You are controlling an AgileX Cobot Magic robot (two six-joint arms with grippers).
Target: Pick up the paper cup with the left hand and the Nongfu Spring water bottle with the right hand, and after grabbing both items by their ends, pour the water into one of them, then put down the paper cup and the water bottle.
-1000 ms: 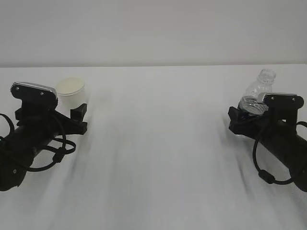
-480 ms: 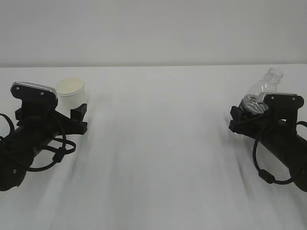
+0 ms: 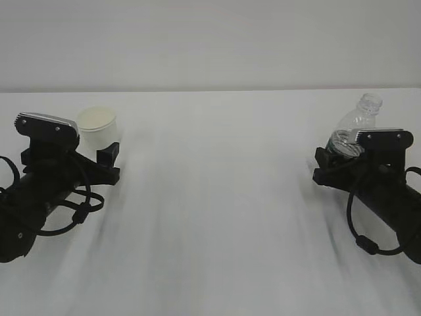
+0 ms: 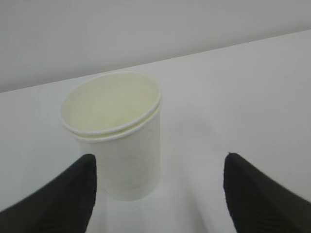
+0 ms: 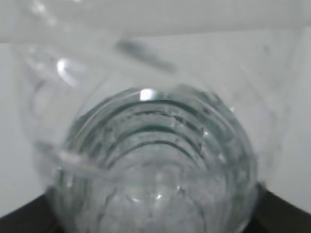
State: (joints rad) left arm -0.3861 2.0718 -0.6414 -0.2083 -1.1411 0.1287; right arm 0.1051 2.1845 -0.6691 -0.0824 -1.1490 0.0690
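While the left claw [image 4: 158, 187] stands open short of the cup [image 4: 114, 131], nothing grips it. At right of the frame, the right claw [image 3: 337, 160] clamps the tilted bottle [image 3: 352, 128].

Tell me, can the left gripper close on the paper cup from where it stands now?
No, it must first move forward to the cup. The left gripper stands open, short of the upright paper cup, with nothing between its fingers. The cup sits nearer the left finger.
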